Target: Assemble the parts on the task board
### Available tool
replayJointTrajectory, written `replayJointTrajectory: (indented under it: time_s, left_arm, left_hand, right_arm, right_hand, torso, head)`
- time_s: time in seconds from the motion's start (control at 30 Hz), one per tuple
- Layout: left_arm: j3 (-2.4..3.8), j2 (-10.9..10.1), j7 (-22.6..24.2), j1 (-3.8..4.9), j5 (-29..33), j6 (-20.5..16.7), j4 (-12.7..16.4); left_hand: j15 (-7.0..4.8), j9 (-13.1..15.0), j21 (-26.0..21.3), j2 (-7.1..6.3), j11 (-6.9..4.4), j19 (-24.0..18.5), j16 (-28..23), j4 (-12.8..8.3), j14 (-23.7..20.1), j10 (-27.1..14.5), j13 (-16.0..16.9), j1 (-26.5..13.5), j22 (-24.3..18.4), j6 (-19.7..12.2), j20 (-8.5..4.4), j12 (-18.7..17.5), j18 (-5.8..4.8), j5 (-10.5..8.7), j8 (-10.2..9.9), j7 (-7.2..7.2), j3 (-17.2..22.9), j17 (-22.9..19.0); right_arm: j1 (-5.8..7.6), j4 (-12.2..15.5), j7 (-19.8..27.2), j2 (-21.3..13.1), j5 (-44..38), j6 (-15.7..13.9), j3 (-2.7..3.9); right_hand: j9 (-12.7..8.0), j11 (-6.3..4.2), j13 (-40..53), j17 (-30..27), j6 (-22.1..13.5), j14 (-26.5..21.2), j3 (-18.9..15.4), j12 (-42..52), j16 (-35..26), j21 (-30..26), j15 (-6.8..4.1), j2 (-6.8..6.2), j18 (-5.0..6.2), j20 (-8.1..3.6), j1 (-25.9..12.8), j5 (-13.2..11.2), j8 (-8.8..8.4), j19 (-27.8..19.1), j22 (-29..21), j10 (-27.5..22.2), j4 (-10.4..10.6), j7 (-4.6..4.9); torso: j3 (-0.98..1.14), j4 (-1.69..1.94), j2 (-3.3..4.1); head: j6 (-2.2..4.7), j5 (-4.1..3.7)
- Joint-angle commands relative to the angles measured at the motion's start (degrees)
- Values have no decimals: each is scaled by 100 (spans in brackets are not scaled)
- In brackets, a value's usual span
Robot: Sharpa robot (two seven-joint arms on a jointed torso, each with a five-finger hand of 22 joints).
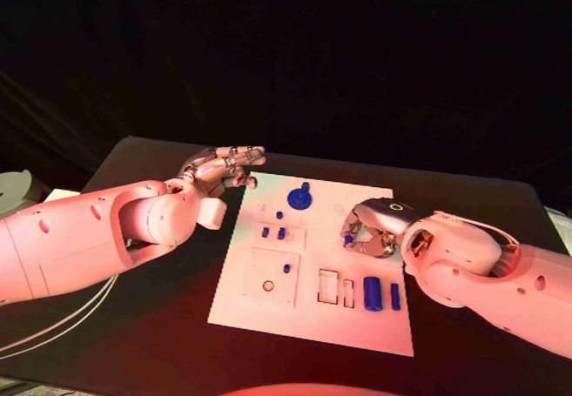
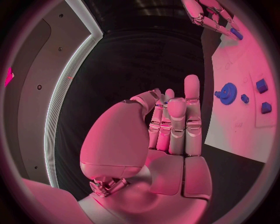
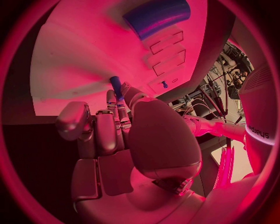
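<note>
So the white task board [image 1: 309, 325] is sitting in the middle of the black desk [image 1: 487, 201], long side running away from the robot. The right robot hand [image 1: 368, 229] is over the board's right half, fingers curled in, pinching a small blue peg [image 1: 347, 239]. In the right wrist view you can see that peg [image 3: 116, 87] sticking out past the fingertips [image 3: 112, 100], right above the white surface.

The left robot hand [image 1: 224, 169] is hanging at the board's far left corner, off the edge and over the desk. It's got nothing in it, and in the left wrist view the fingers [image 2: 191, 100] stand straight and close together next to each other, so it's empty and relaxed.

Parts on the board: a blue gear [image 1: 299, 198] near the far edge, a couple of small blue blocks [image 1: 272, 233] in a recess below it, and a tiny blue peg [image 1: 286, 268] standing in the square plate nearer the robot. Down on the near right there's a fat blue cylinder [image 1: 372, 293] lying beside a thinner blue rod [image 1: 395, 295], next to a few rectangular slots [image 1: 328, 287].
</note>
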Motion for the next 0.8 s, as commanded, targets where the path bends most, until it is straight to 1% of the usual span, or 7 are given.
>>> replayJointTrajectory:
  time_s: [0.03, 0.1, 0.2, 0.4, 0.5, 0.6, 0.8]
  left_arm:
    - [4, 6, 5, 3, -22, 109, 11]
    - [4, 5, 4, 3, -22, 111, 11]
    - [4, 4, 1, 3, -22, 115, 13]
    - [4, 3, 1, 3, -22, 121, 14]
    - [4, 3, 1, 3, -22, 123, 13]
    - [4, 2, 0, 3, -23, 124, 13]
    - [4, 0, -2, 3, -23, 121, 10]
  left_hand:
    - [-1, -7, -10, 18, 11, 32, -16, -23, -26, -39, 4, -14, -9, -24, -1, 23, 60, 1, -2, 28, -18, -5]
    - [-1, -7, -10, 18, 11, 32, -16, -23, -26, -39, 4, -14, -9, -24, -1, 23, 60, 1, -2, 28, -18, -5]
    - [-1, -7, -10, 18, 11, 32, -16, -23, -26, -39, 4, -14, -9, -24, -1, 23, 60, 1, -2, 28, -18, -5]
    - [-1, -7, -10, 18, 11, 32, -16, -23, -26, -39, 4, -14, -9, -24, -1, 23, 60, 1, -2, 28, -18, -5]
    - [-1, -7, -10, 18, 11, 32, -16, -23, -26, -39, 4, -14, -9, -24, -1, 23, 60, 1, -2, 28, -18, -5]
    - [-2, -7, -10, 25, 10, 33, -14, -29, -25, -42, 4, -6, -10, -24, -2, 27, 61, 1, -1, 28, -13, -7]
    - [-2, -7, -10, 25, 10, 33, -14, -29, -25, -42, 4, -6, -10, -24, -2, 27, 61, 1, -1, 28, -13, -7]
  right_arm:
    - [-8, -2, 0, 20, -17, 34, -2]
    - [-8, -3, -5, 25, -16, 31, -2]
    - [-8, -1, -2, 30, -15, 18, -2]
    - [-13, 13, 16, 31, -77, -143, -2]
    - [-16, 25, 25, 28, -135, -264, -2]
    - [-18, 37, 26, 19, -170, -350, -2]
    - [-19, 101, 49, -13, -194, -469, -1]
  right_hand:
    - [-16, 71, -9, -15, -60, 265, 30, -48, 9, -2, 17, -86, 27, 2, -10, -19, -46, 21, -14, -31, 15, 34]
    - [-21, 80, -8, -17, -79, 264, 30, -66, 10, -5, 25, -105, 26, 8, -15, -19, -61, 19, -18, -45, 19, 46]
    - [-13, 73, 4, -12, -32, 263, 91, -65, 20, 0, 28, -55, 27, 16, 26, -17, -45, 19, -11, 5, 16, 40]
    - [95, -83, 69, 103, 415, 285, 461, 88, 132, 172, -103, 224, 0, -67, 386, -12, 169, 96, 219, 502, -202, -78]
    - [129, -122, 87, 150, 487, 296, 619, 121, 178, 251, -138, 286, -20, -111, 489, -19, 206, 131, 322, 662, -314, -87]
    - [159, -126, 83, 167, 507, 297, 793, 83, 203, 293, -147, 265, -34, -135, 472, -22, 213, 143, 371, 740, -390, -87]
    - [175, -125, 79, 169, 511, 295, 873, 52, 211, 301, -146, 232, -35, -140, 438, -18, 212, 141, 379, 765, -424, -83]
  torso:
    - [-1, 1, 0]
    - [0, -1, -2]
    - [0, 3, -1]
    - [0, 1, -2]
    - [3, 0, 0]
    - [4, 0, -1]
    - [3, 0, -4]
  head:
    - [0, -1]
    - [-1, -2]
    - [-1, -2]
    - [-2, 1]
    - [-4, 2]
    - [-2, 3]
    - [1, 3]
